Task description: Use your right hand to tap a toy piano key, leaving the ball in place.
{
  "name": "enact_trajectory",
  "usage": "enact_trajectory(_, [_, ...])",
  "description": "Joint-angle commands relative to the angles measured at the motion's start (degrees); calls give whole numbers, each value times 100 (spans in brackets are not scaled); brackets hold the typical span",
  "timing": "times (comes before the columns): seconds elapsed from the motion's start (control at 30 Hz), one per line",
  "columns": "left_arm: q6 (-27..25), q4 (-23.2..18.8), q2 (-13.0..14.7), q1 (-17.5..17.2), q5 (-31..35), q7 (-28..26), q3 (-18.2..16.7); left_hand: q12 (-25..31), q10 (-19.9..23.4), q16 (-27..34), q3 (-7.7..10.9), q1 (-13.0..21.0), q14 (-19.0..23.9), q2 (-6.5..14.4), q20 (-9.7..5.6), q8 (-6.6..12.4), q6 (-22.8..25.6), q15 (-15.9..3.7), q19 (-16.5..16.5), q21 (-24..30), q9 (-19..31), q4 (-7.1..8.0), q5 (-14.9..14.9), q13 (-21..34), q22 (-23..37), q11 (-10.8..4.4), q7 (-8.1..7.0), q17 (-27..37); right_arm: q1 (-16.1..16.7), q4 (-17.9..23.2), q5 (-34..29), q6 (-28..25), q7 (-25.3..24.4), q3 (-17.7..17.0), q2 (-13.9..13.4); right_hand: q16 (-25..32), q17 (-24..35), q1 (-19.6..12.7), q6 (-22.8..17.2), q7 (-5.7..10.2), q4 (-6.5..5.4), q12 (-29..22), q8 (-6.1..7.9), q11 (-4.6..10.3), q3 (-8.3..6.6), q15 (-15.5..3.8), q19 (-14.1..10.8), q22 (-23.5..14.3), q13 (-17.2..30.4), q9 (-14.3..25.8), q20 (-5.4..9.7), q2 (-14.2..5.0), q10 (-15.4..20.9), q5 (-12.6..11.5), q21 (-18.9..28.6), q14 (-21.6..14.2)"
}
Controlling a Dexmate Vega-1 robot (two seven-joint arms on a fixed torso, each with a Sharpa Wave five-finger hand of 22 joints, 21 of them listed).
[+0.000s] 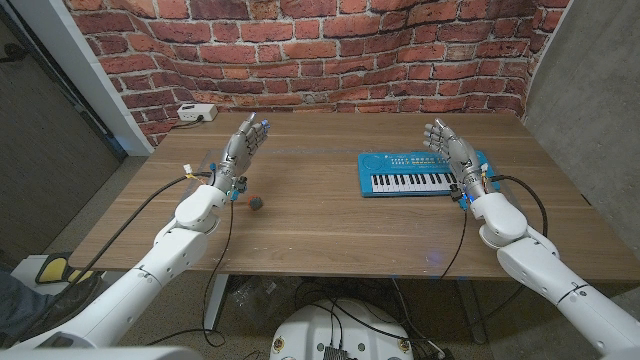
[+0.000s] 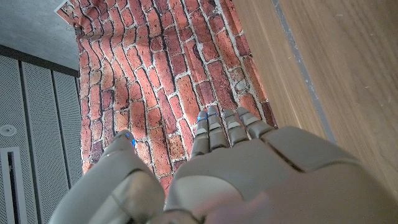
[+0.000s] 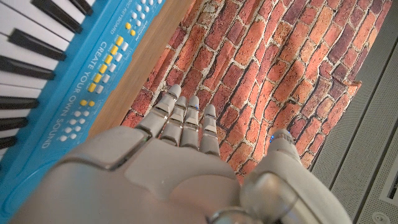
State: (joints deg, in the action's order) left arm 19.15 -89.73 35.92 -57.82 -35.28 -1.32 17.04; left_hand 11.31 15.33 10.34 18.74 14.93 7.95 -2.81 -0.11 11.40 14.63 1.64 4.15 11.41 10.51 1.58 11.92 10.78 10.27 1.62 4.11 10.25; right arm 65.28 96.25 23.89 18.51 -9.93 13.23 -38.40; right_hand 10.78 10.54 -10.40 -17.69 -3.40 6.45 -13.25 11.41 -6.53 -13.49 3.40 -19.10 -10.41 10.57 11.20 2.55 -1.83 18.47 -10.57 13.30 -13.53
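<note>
In the head view, the blue toy piano (image 1: 418, 174) was seen on the wooden table (image 1: 320, 225), with the right hand (image 1: 452, 150) raised at its right end, fingers spread, holding nothing; the left hand (image 1: 243, 145) was likewise spread and empty; the small dark ball (image 1: 257, 202) lay near the left wrist, well apart from the piano. In the left wrist view, the left hand (image 2: 217, 168) was shown with fingers extended before the brick wall (image 2: 168, 74). In the right wrist view, the right hand (image 3: 180, 162) was shown beside the piano (image 3: 68, 81), untouched.
</note>
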Motion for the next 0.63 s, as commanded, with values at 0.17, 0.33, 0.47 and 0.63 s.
enact_trajectory(0.17, [-100,-170,27,-44,37,-119,1,2,-15,-8,-39,57,-43,13,-22,-20,-20,-3,-18,-22,29,3,2,25,14,9,4,21,-288,-379,524,229,411,106,96,-11,11,64,15,0,6,16,-4,-34,31,36,6,-15,11,-6,-35,-2,60,17,-5,-23])
enact_trajectory(0.33, [-43,-307,42,-135,106,-219,-35,8,-10,-1,-44,60,-44,17,-34,-21,-27,-3,-46,-25,29,4,1,25,15,3,10,20,-345,-348,489,223,472,152,34,-13,11,74,15,-3,3,18,-4,-46,38,37,4,-15,11,-7,-40,3,65,16,-10,-18])
enact_trajectory(0.47, [-44,-289,24,-137,112,-238,-33,9,-13,3,-47,61,-44,19,-37,-21,-31,-1,-53,-24,29,4,1,25,15,-1,17,20,-366,-349,492,210,482,170,16,-12,11,79,20,-1,1,22,-6,-40,41,39,2,-15,12,-8,-40,4,60,15,-12,-22])
enact_trajectory(0.63, [-43,-266,5,-121,99,-228,-30,10,-16,6,-50,62,-44,20,-39,-20,-33,3,-54,-20,29,4,1,25,15,-1,9,20,-410,-399,542,172,507,207,32,-12,11,83,16,6,-1,24,-5,-45,43,44,2,-15,12,-9,-47,3,61,14,-16,-20])
